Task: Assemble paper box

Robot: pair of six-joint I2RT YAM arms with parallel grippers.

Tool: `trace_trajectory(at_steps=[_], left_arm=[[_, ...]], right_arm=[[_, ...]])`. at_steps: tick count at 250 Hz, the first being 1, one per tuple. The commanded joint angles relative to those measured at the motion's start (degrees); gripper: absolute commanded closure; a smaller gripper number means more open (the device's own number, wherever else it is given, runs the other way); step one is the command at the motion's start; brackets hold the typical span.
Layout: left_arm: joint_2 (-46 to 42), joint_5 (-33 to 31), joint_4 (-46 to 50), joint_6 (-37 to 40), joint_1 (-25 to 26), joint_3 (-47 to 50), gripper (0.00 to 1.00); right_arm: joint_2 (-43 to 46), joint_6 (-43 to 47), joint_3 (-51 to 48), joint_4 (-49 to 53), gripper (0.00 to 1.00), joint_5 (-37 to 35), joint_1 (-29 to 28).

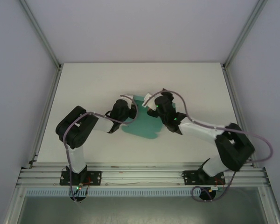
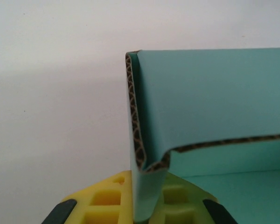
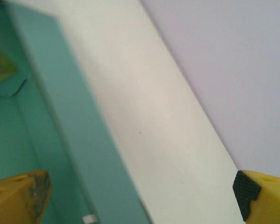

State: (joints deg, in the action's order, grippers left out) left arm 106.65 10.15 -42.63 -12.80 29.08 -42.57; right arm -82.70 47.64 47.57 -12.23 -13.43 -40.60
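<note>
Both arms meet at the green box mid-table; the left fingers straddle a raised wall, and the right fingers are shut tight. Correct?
Not the last part. The right wrist view shows the right fingers spread wide open by the box. The rest holds: the left fingers do straddle a raised wall.

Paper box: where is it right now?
Top view: the paper box lies in the middle of the table. One raised wall is pinched in the left hand; the right hand is open over another wall.
</note>
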Motion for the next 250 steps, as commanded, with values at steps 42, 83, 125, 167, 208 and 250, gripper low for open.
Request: trace_trajectory(at_steps=[42, 83, 125, 167, 208, 250], left_arm=[[-4.7, 20.9, -8.7, -14.2, -7.7, 3.4, 1.0], [-4.3, 24.0, -6.9, -15.0, -8.1, 1.6, 1.0], [-4.2, 24.5, -6.9, -16.0, -8.1, 1.6, 1.0], [-4.3, 24.8, -3.3, -14.8, -7.9, 0.5, 1.0], [-4.5, 22.6, 5.3, -12.1, -7.4, -0.8, 1.0], [-2.8, 21.2, 8.5, -12.0, -7.1, -0.9, 1.0]], right_arm=[[15.2, -28.7, -2.1, 17.6, 0.0, 15.5, 10.1], [15.6, -34.9, -1.1, 17.0, 0.06, 26.7, 12.6], [10.1, -37.8, 4.4, 18.9, 0.21, 33.2, 12.9], [5.4, -38.4, 6.0, 17.6, 0.52, 36.4, 12.9], [2.5, -40.0, 5.2, 14.3, 0.67, 39.7, 12.9], [0.4, -40.6, 3.4, 12.7, 0.88, 44.2, 12.9]])
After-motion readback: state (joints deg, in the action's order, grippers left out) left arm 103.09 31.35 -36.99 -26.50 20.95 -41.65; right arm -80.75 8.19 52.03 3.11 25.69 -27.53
